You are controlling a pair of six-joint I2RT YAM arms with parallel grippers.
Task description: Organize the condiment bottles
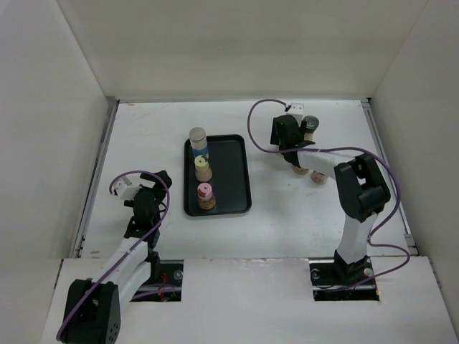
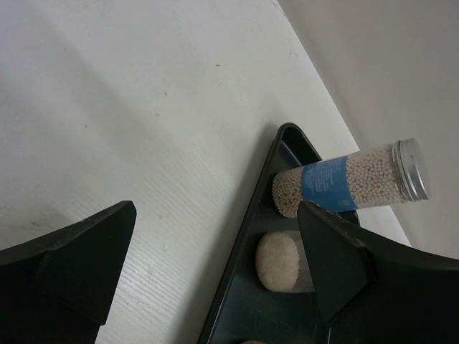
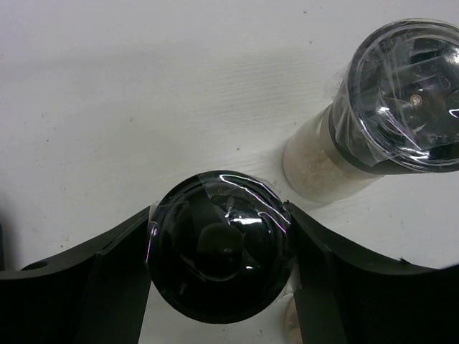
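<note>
My right gripper [image 3: 221, 215] is shut on a condiment bottle by its glossy black cap [image 3: 221, 254], one finger on each side; in the top view that gripper [image 1: 289, 136] hides the bottle. A second bottle with a dark see-through cap [image 3: 398, 107] [image 1: 311, 125] stands just beyond it. Two more bottles [image 1: 301, 170] [image 1: 319, 177] peek out from under the right arm. On the black tray [image 1: 233, 172] stand a blue-labelled bottle [image 1: 198, 141] [image 2: 344, 183], a cream-capped one [image 1: 203, 168] [image 2: 278, 261] and a pink-capped one [image 1: 206, 196]. My left gripper [image 1: 159, 179] [image 2: 215, 215] hangs open left of the tray, holding nothing.
The tray's left rim [image 2: 251, 236] runs between the left fingers. White walls enclose the table on three sides. The right half of the tray is bare. The right arm's cable [image 1: 258, 118] loops above the table to the right of the tray.
</note>
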